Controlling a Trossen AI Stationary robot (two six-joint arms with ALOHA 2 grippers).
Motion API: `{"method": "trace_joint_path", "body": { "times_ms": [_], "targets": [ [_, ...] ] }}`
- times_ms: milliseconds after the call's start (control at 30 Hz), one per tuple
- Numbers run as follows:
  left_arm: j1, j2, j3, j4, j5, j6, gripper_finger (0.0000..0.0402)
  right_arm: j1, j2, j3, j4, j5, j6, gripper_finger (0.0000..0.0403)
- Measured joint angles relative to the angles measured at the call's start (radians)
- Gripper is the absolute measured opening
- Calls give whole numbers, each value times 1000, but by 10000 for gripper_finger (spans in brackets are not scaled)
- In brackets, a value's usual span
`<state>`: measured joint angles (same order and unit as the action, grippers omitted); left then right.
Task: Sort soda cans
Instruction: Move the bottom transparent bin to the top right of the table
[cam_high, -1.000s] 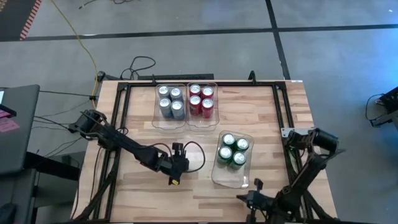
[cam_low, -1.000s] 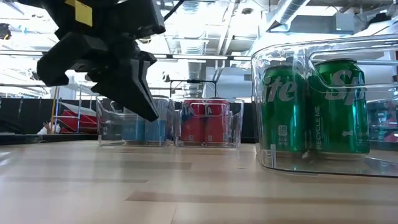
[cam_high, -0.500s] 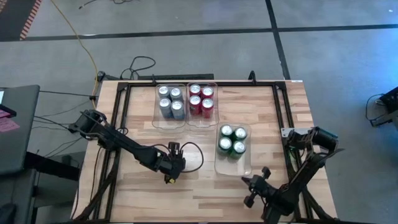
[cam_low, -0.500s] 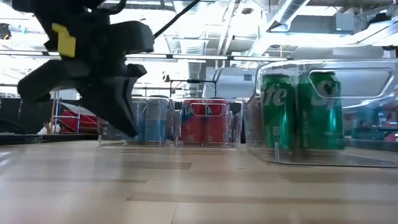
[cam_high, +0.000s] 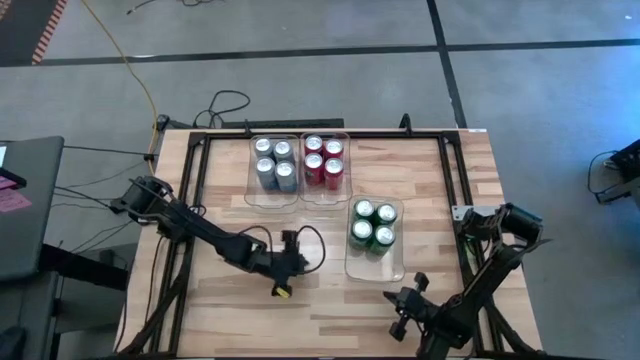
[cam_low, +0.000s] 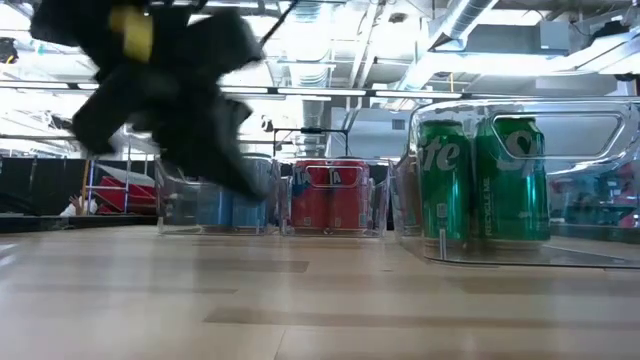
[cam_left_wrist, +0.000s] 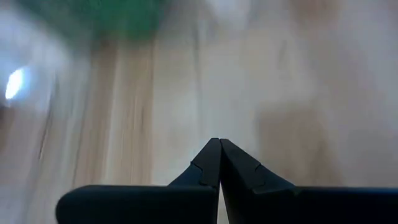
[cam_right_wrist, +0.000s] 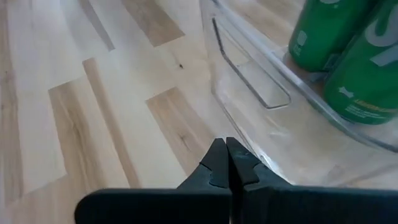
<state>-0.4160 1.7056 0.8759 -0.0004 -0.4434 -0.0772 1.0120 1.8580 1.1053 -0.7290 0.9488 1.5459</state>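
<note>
**With every can binned by colour, sorting looks all but finished**

Though both arms hang low over the near half of the surface (cam_high: 220, 190), nothing held in either.

Left side: left pincer (cam_high: 284, 278) low over bare wood at the near middle, fingers (cam_left_wrist: 217, 163) pressed together on nothing, well apart from every bin. Blurred in the low view, so probably mid-swing.

Far middle: blue cans (cam_high: 274, 162), four of them, upright in a clear bin (cam_high: 252, 190). Touching that bin on its right, a second clear bin (cam_high: 349, 190) with four red cans (cam_high: 323, 160), also upright.

Right of centre and nearer: four green cans (cam_high: 374, 226) upright in the far half of a third clear bin (cam_high: 372, 268), near half bare. Stands apart from the other two, not in line with them.

Near right: right pincer (cam_high: 402, 322) just beside the near end of the green bin, fingers (cam_right_wrist: 225, 163) pressed together and empty, tips close to the bin wall; cannot tell whether touching.

Judgement: twelve cans seen, each colour in its own bin, none loose on the wood. Little left beyond perhaps nudging the green bin into line and pulling both arms clear.
</note>
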Motion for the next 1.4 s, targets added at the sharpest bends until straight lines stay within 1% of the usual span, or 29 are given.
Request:
{"method": "trace_joint_path", "body": {
  "times_ms": [67, 167, 267, 367, 500, 600, 700, 800, 967, 1100, 1267, 1400],
  "targets": [
    [18, 13, 1, 147, 36, 63, 0, -1, 0, 0, 16, -1, -25, 0],
    [59, 22, 1, 265, 57, 98, 0, -1, -7, 0, 15, -4, -25, 0],
    [107, 33, 0, 294, 72, 113, 0, 1, -32, 0, 19, -3, -25, 0],
    [156, 80, 5, 395, 122, 142, 0, 1, -57, 0, 20, -3, -37, 0],
    [202, 156, 16, 516, 157, 185, 0, 1, -71, 0, 29, -2, -63, 0],
    [231, 204, 36, 563, 174, 197, 0, 1, -71, 0, 31, -3, -58, 0],
    [258, 244, 64, 579, 228, 195, 0, 4, -71, 0, 32, -3, -62, 0],
    [274, 282, 98, 591, 254, 196, 0, 6, -71, 0, 27, 0, -70, 0],
    [287, 338, 158, 599, 259, 205, 0, 6, -71, 0, 31, 1, -72, 0],
    [301, 356, 199, 588, 258, 216, 0, 8, -71, 0, 27, 1, -81, 0],
    [314, 354, 209, 593, 254, 215, 0, 7, -71, 0, 23, -1, -81, 0],
    [315, 355, 209, 535, 241, 194, 0, 6, -71, -23, 19, -4, -57, 0]
  ]
}}
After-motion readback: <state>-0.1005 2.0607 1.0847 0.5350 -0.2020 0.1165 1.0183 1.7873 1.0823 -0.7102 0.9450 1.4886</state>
